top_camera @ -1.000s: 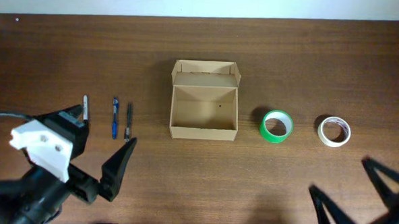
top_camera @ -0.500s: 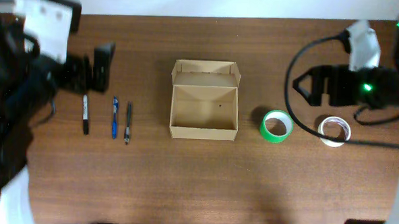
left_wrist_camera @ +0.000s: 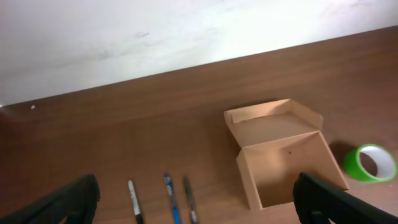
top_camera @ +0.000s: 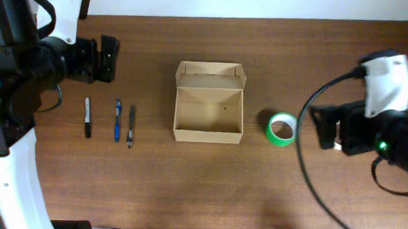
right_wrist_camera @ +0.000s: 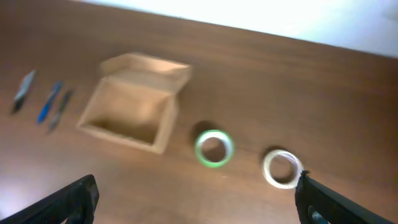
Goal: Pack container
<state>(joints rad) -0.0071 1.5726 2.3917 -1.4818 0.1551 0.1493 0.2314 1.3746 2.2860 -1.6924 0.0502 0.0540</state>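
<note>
No text, label or number is legible.

open box (right_wrist_camera: 132,102), green roll (right_wrist_camera: 214,148), white roll (right_wrist_camera: 282,168) beside

This is looking like a robotics lab bench: cabled robot arms (top_camera: 390,116) are hovering over a brown wooden table (top_camera: 187,190), pens (top_camera: 117,120) and tape rolls (right_wrist_camera: 213,148) lying lined up, a white wall (left_wrist_camera: 124,37) running behind.

L hand (top_camera: 108,58) & R hand (top_camera: 323,128) both wide open, empty.
</note>
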